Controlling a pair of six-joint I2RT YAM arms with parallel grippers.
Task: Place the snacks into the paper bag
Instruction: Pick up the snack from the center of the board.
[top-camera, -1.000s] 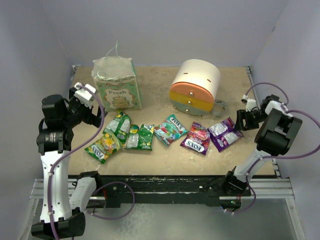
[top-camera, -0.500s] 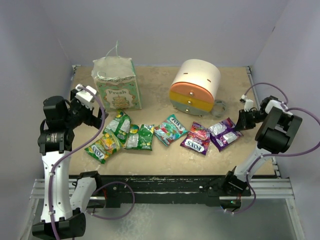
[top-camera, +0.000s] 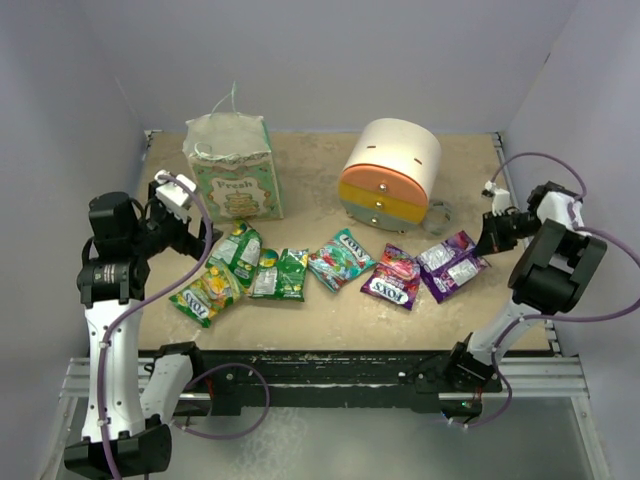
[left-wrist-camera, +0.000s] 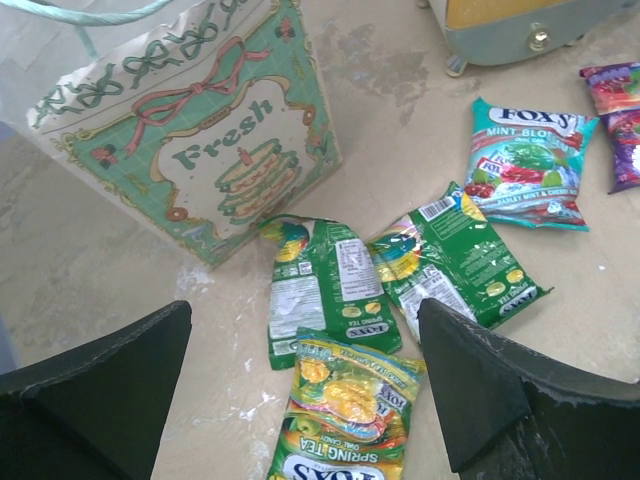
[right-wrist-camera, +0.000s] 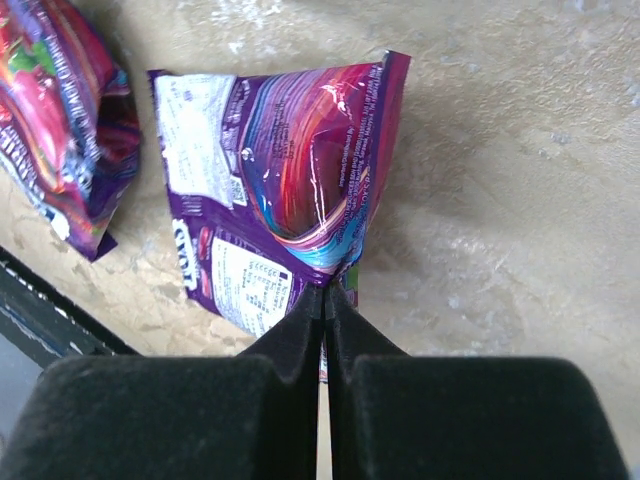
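While clamping the right pincer (right-wrist-camera: 325, 295) tight on the purple snack (right-wrist-camera: 300, 170) corner, tents it off the desk (right-wrist-camera: 520, 200), seemingly for lifting. Holds the left pincer (left-wrist-camera: 305, 335) spread wide, empty, over green snacks (left-wrist-camera: 325, 285); paper bag (left-wrist-camera: 200, 150) just beyond, upright.

L gripper (left-wrist-camera: 303, 335) spread wide; R gripper (right-wrist-camera: 323, 298) pinched closed.

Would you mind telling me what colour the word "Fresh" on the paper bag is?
Green on cream; the paper bag shows best in the left wrist view.
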